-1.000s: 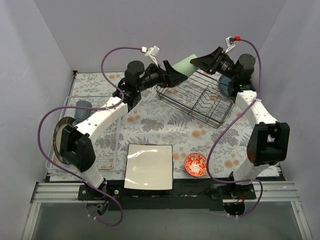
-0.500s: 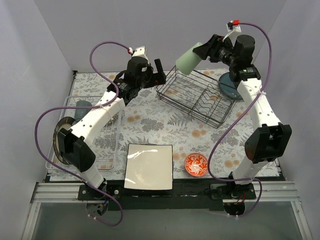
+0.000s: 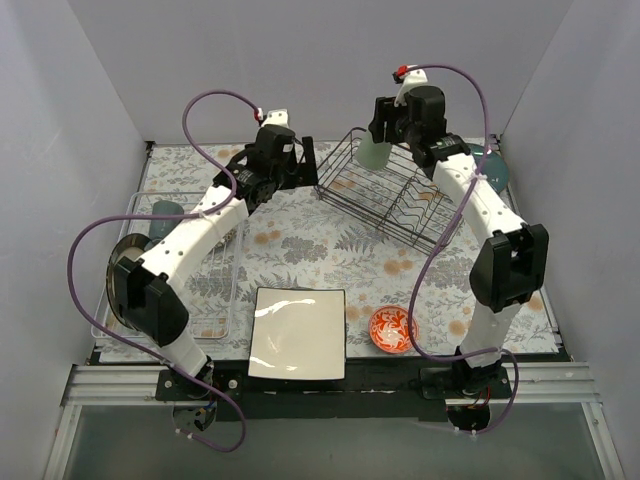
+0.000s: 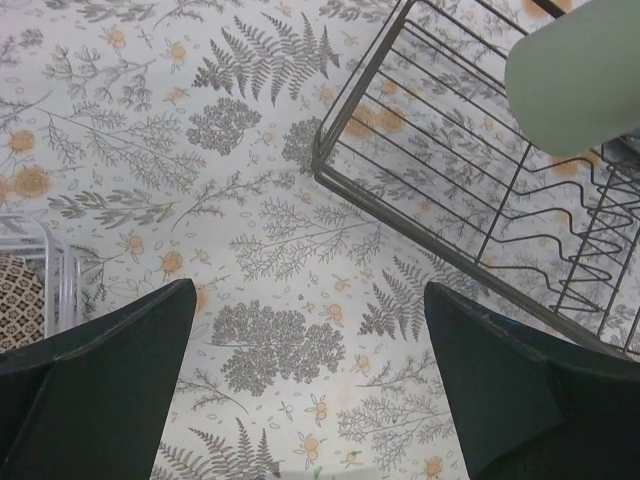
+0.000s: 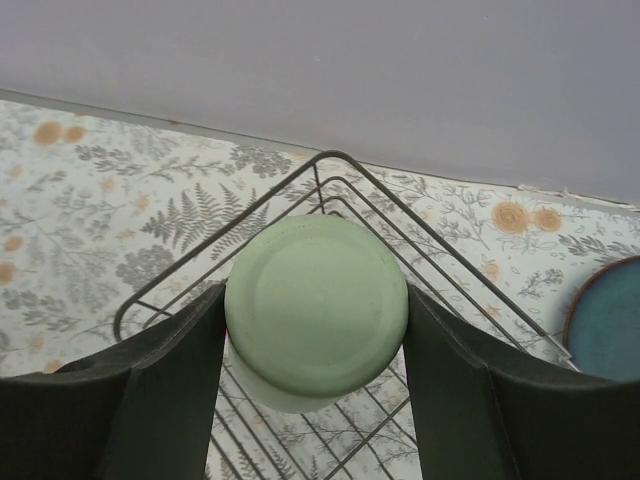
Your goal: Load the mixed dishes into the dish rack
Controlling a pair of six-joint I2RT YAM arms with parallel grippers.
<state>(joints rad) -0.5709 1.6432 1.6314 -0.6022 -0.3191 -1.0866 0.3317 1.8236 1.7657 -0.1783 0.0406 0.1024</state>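
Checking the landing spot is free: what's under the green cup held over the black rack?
Under the pale green cup are the dish rack's corner wires, with floral tablecloth showing through them. No dish is visible there. The cup hides the patch of rack floor straight beneath it.

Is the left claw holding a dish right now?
No, the left gripper has its fingers spread wide, with only the floral tablecloth showing between them.

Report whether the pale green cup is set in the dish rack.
Not set: the right gripper clamps the pale green cup over the dish rack's corner. Wire contact: cannot tell.
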